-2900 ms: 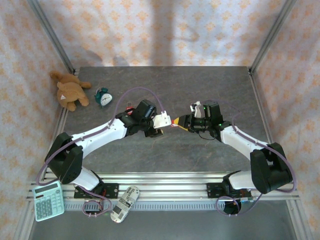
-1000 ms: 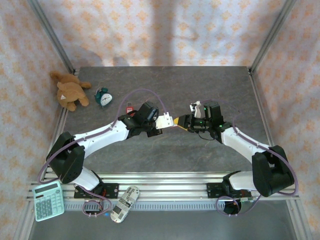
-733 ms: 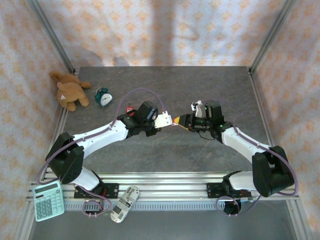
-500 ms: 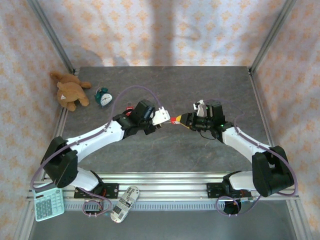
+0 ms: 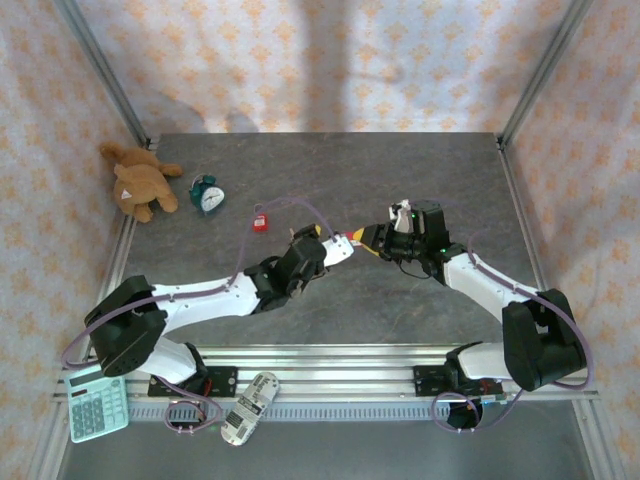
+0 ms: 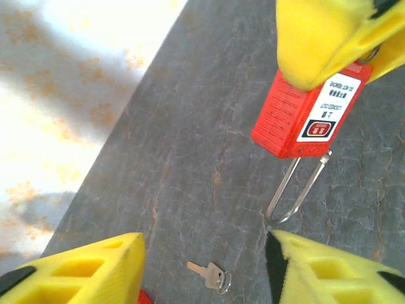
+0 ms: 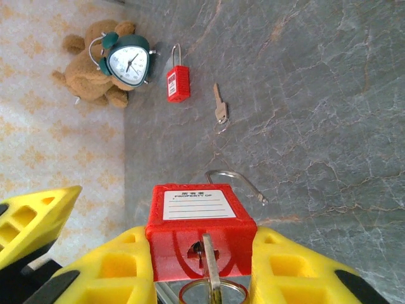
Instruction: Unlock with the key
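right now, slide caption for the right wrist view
Padlock clamped in jaws, key inserted, shackle open; spare key and second padlock beyond

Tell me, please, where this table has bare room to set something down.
The far right of the table, beyond the right arm, is bare, as is the near strip between both arms. Crowded: the middle, where the left gripper and right gripper meet, and the far left with teddy bear, alarm clock and spare padlock.

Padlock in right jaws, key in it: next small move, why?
Probably move the open left gripper to the shackle and swing it clear: the key sits in the padlock, the right gripper holds it, and one shackle end looks free.
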You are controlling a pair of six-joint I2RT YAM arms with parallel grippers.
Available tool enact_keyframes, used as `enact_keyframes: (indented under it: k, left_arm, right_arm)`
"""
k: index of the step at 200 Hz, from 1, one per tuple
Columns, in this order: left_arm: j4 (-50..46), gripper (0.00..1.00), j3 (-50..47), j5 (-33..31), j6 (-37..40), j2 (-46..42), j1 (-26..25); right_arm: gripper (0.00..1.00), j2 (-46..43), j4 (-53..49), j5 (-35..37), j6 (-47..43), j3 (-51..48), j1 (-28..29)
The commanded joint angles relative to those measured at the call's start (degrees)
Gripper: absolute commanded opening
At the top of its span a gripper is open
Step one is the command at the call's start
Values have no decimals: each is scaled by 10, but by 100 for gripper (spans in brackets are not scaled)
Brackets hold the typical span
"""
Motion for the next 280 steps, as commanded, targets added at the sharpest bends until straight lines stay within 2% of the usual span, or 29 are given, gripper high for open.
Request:
enact_keyframes:
  k: [1, 19, 30, 73, 147, 181, 223, 259, 280]
  left_arm:
    - [235, 67, -58, -74, 76, 23, -31]
    - [405, 79, -98, -97, 151, 73, -55]
    - [473, 86, -103, -109, 183, 108, -65]
    - [641, 91, -76, -139, 253, 214, -72]
    - [640, 89, -43, -120, 279, 280, -73]
    - [584, 85, -46, -101, 262, 276, -73]
    - [576, 86, -28, -94, 281, 296, -73]
    - [600, 84, -8, -99, 299, 320, -67]
    - [616, 79, -3, -103, 311, 325, -62]
  right_arm:
    - [22, -6, 30, 17, 26, 0, -1]
    - [22, -5, 42, 13, 46, -4, -1]
    - [22, -8, 44, 12, 53, -4, -1]
    - [22, -19, 40, 6, 71, -13, -1]
    - [22, -25, 44, -2, 83, -17, -1]
    - [22, -29, 39, 3, 83, -14, -1]
    - [22, -28, 47, -8, 91, -20, 1]
    - [22, -33, 41, -12, 90, -25, 4]
    - [22, -33, 28, -12, 81, -26, 5]
